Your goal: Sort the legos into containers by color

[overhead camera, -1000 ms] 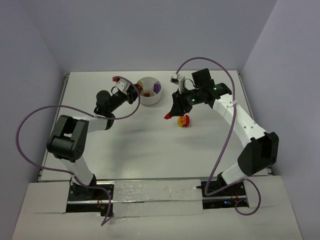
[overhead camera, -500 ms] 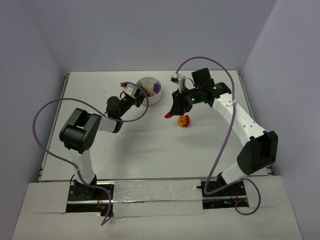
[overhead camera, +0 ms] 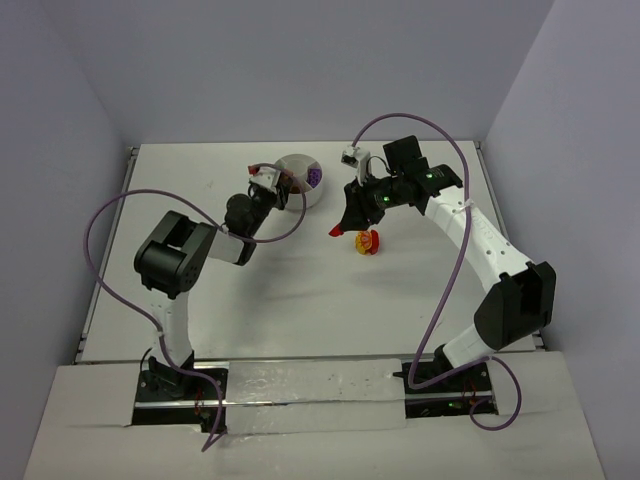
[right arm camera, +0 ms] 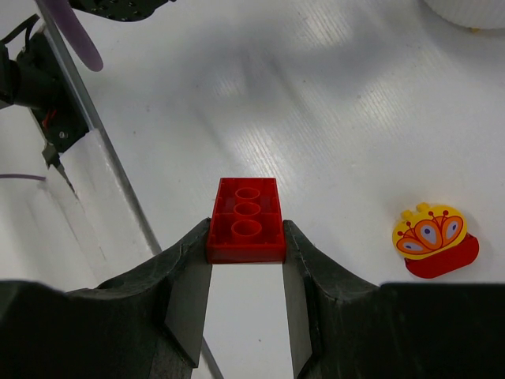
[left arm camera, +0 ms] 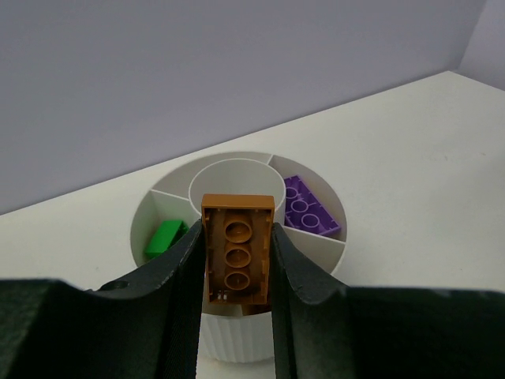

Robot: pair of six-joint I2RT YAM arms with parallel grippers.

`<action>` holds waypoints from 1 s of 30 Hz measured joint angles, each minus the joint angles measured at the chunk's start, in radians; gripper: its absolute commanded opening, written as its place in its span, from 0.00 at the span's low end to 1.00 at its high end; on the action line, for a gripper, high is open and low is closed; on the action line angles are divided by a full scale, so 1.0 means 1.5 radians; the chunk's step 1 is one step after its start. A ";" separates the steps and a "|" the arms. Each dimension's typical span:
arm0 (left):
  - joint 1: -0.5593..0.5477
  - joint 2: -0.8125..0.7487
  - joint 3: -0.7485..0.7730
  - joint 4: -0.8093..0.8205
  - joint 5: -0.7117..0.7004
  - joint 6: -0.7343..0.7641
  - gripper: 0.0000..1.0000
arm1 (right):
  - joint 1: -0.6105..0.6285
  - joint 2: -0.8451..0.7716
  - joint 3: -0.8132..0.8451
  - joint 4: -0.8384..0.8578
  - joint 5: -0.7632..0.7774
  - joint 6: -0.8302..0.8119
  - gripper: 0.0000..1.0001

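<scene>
A ribbed white bowl (left arm camera: 237, 339) sits far back on the table, with a green brick (left arm camera: 164, 237) in its left wedge and a purple brick (left arm camera: 308, 209) in its right. The left gripper (left arm camera: 235, 237) pinches an orange-brown brick (left arm camera: 237, 260) by the bowl's rim. The right gripper (right arm camera: 246, 237) clamps a red brick (right arm camera: 246, 217), and a yellow-and-red piece (right arm camera: 435, 241) lies just to its right.

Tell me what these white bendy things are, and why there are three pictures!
They are two robot arms fixed to a white table. One picture looks down from above; the other two come from small cameras on each arm's wrist. The left hand pinches an orange-brown brick close to a white bowl with sections, where a purple brick and a green brick already lie. The right hand pinches a red brick. A yellow-and-red piece lies on the table.
</scene>
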 measured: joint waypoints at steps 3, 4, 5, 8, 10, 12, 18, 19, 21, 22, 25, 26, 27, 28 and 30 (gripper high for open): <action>0.000 0.006 0.006 -0.001 -0.012 0.001 0.00 | -0.001 0.000 0.000 0.000 0.000 0.000 0.00; 0.000 0.006 0.006 -0.001 -0.014 0.000 0.00 | -0.001 0.000 0.000 0.000 -0.001 0.000 0.00; -0.001 0.006 0.007 0.000 -0.015 0.000 0.00 | -0.001 0.000 0.000 0.000 -0.002 0.000 0.00; -0.001 0.007 0.010 0.000 -0.017 0.001 0.00 | -0.002 0.000 0.000 0.000 -0.002 0.000 0.00; -0.002 0.010 0.013 0.000 -0.017 0.001 0.01 | -0.002 0.000 0.000 0.000 -0.002 0.000 0.00; -0.003 0.017 0.019 0.000 -0.018 0.001 0.04 | -0.002 0.000 0.000 0.000 -0.002 0.000 0.00; -0.006 0.030 0.030 0.003 -0.018 0.000 0.19 | -0.002 0.000 0.000 0.000 -0.004 0.000 0.00; -0.007 0.031 0.031 0.003 -0.018 0.000 0.23 | -0.002 0.000 0.000 0.000 -0.004 0.000 0.00; -0.009 0.031 0.033 0.003 -0.018 0.000 0.31 | -0.002 0.000 0.000 0.000 -0.005 0.000 0.00; -0.010 0.031 0.033 0.003 -0.018 0.000 0.33 | -0.002 0.000 0.000 0.000 -0.005 0.000 0.00; -0.014 0.031 0.035 0.003 -0.018 0.000 0.36 | -0.002 0.000 0.000 0.000 -0.005 -0.001 0.00; -0.015 0.031 0.036 0.003 -0.018 0.000 0.37 | -0.002 0.000 0.000 0.000 -0.005 -0.001 0.00; -0.016 0.031 0.036 0.003 -0.018 0.001 0.39 | -0.002 0.000 0.000 0.000 -0.005 -0.001 0.00; -0.017 0.031 0.036 0.003 -0.018 0.000 0.40 | -0.002 0.000 0.000 0.000 -0.005 -0.001 0.00; -0.018 0.031 0.036 0.003 -0.018 0.001 0.44 | -0.002 0.000 0.000 0.000 -0.005 -0.001 0.00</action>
